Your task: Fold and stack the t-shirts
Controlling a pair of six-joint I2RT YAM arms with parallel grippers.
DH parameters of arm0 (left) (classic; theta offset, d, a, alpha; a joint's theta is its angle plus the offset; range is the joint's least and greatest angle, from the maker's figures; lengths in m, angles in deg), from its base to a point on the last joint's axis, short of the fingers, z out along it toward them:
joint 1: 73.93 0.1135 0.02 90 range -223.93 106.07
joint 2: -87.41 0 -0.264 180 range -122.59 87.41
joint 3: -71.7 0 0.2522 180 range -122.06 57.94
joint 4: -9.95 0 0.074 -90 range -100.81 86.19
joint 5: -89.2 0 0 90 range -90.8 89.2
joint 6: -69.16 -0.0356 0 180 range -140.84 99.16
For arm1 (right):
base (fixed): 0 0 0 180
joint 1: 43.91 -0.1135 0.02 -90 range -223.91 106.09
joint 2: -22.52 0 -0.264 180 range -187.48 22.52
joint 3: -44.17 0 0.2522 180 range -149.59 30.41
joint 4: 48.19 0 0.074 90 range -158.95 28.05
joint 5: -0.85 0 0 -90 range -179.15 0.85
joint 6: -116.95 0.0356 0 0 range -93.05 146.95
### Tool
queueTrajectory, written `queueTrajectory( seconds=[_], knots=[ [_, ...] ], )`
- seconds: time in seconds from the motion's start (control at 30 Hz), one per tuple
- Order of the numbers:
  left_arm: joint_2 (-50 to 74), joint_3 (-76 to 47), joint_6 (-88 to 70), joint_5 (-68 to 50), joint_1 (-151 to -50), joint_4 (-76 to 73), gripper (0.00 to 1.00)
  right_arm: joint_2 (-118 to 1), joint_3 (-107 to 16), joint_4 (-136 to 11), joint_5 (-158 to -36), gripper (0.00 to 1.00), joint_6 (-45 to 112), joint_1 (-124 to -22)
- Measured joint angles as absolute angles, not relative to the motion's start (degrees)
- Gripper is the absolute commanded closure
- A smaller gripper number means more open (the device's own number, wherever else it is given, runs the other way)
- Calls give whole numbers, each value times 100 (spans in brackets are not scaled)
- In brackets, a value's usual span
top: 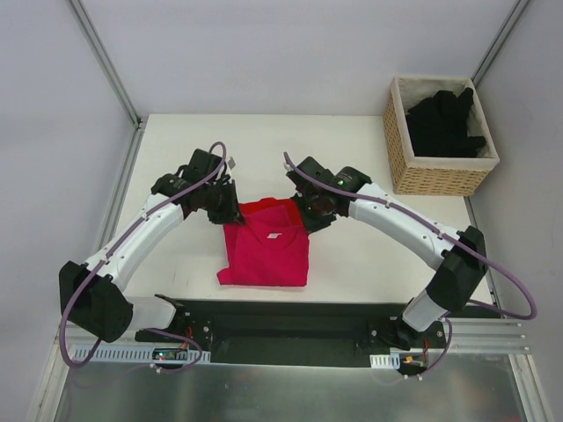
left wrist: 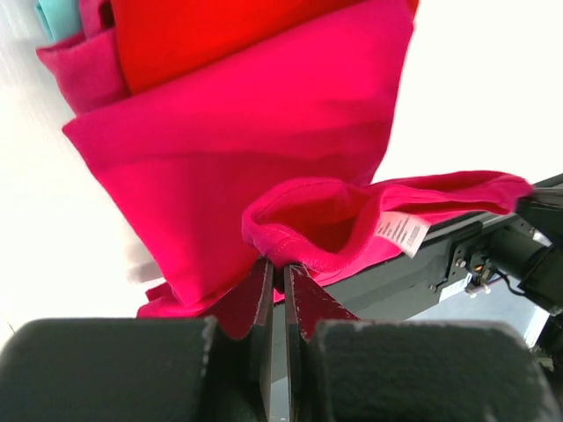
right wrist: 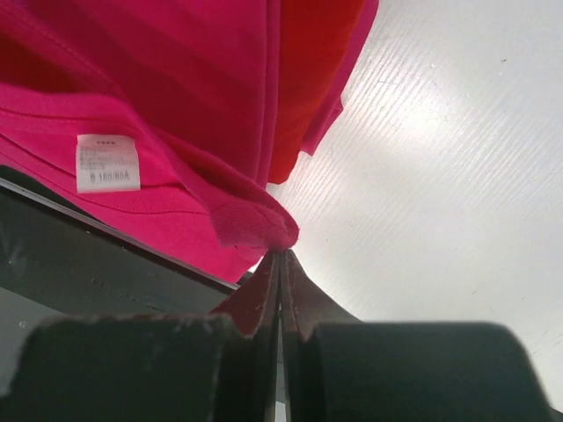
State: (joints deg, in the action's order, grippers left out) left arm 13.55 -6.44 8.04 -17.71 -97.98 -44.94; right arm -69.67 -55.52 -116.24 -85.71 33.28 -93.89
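Pinching a rolled edge of the magenta t-shirt (left wrist: pixel 264 158), the left gripper (left wrist: pixel 274 268) is clenching tight, jaws almost touching. The right gripper (right wrist: pixel 281 255) is doing the same, clamping a bunched corner of that shirt at its tips. A white label (right wrist: pixel 107 163) is showing on the pink cloth near the right gripper. The shirt's far edge is held up off the table (top: pixel 352 255) between the two arms, both grippers sitting at its far corners. A red t-shirt (top: pixel 264 207) is peeking out along the far edge, touching the magenta one. Black t-shirts (top: pixel 444 123) are sitting in the wicker basket (top: pixel 435 171) at the far right corner, well apart.
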Motion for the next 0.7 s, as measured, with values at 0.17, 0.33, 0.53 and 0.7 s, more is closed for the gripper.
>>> queueTrajectory(
  seconds=[0.17, 0.33, 0.53, 0.7],
  knots=[
    [1228, -939, 807, -1657, -9794, -4590, 100, -6953, -5552, -11582, -8525, 99, 3210, -9376],
    [1156, -994, 870, -1358, -9787, -4631, 100, -6792, -5458, -11270, -8510, 99, 3109, -9356],
    [1158, -994, 1025, -1061, -9746, -4640, 100, -6696, -5342, -10996, -8611, 99, 2947, -9286],
    [1173, -994, 1185, -864, -9678, -4644, 100, -6691, -5314, -10835, -8742, 99, 2871, -9284]
  ],
)
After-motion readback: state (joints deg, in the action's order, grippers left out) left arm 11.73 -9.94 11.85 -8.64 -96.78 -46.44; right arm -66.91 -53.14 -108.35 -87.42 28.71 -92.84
